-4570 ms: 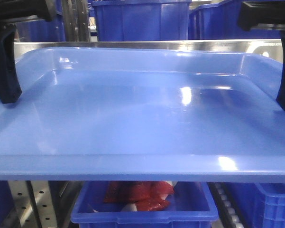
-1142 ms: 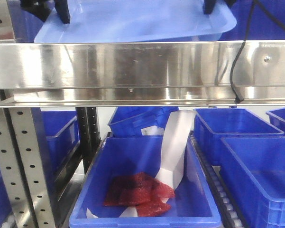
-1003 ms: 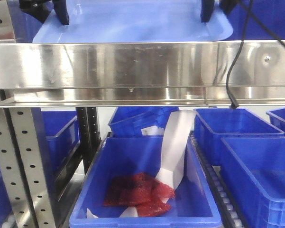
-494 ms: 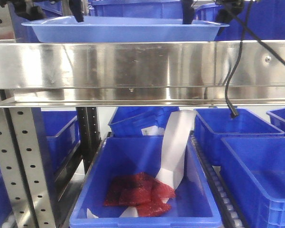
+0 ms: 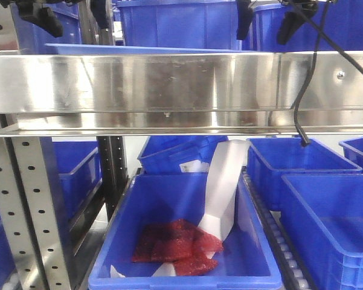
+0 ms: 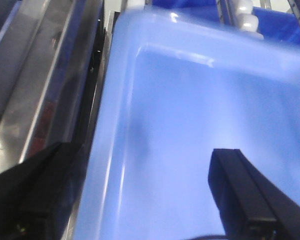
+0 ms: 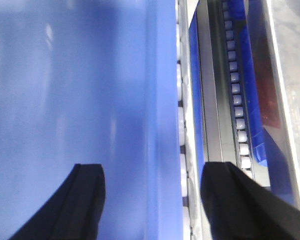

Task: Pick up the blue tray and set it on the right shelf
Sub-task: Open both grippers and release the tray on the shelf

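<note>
blue tray [image 5: 151, 49] now lowered behind right shelf [image 5: 169, 81] rail, blue bins below

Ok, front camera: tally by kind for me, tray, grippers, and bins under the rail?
Tray: 1
Grippers: 2, left gripper and right gripper
Bins under the rail: 6, plus a blue sliver at lower left that I cannot identify
Total: 9

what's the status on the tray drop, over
Both grippers open, straddling the rims. Blue tray down on right shelf. Nothing blocking.
</note>
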